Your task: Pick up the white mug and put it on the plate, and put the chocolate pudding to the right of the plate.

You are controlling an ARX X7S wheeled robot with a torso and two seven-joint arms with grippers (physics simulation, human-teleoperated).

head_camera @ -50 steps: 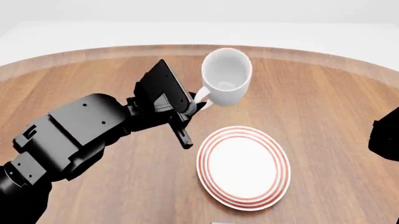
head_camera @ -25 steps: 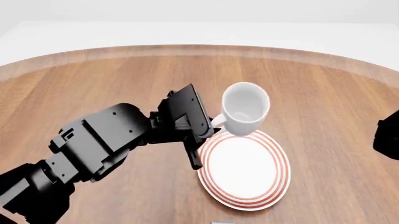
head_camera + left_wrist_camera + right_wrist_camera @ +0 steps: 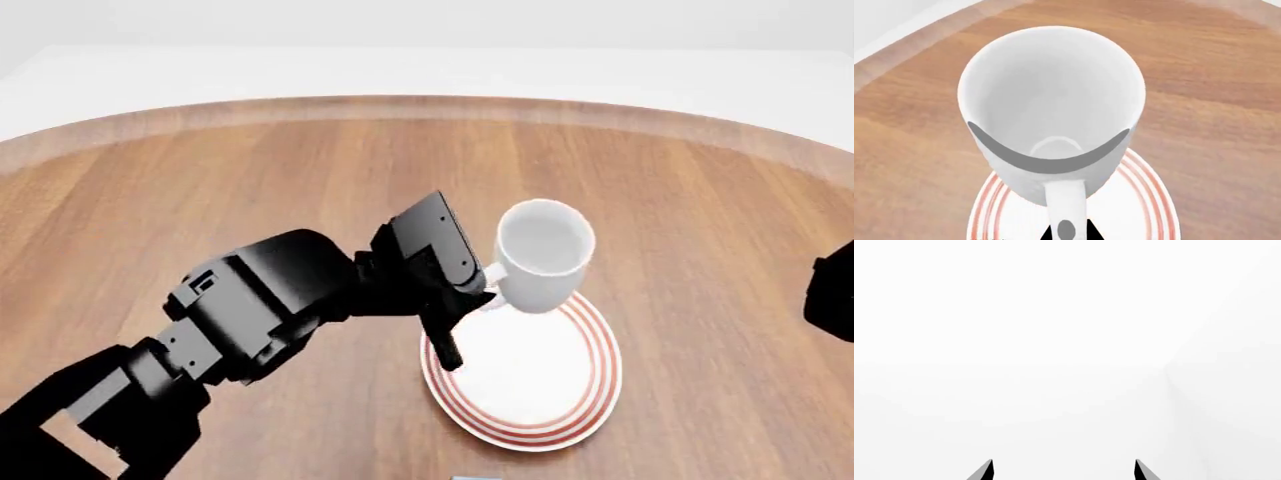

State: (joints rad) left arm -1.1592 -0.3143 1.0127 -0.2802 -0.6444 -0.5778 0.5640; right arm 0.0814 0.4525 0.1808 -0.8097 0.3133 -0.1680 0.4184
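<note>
White mug hangs upright over the plate at its 12 o'clock edge; left gripper pinches the handle (right gripper spread, idle).

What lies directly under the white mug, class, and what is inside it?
Under the white mug lies the plate, its red rings showing; the mug hides the plate's far part. The mug's inside looks empty. The left gripper holds its handle.

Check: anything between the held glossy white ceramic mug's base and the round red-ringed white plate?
Nothing: the white mug hangs over bare plate surface, in both head and left wrist views.
</note>
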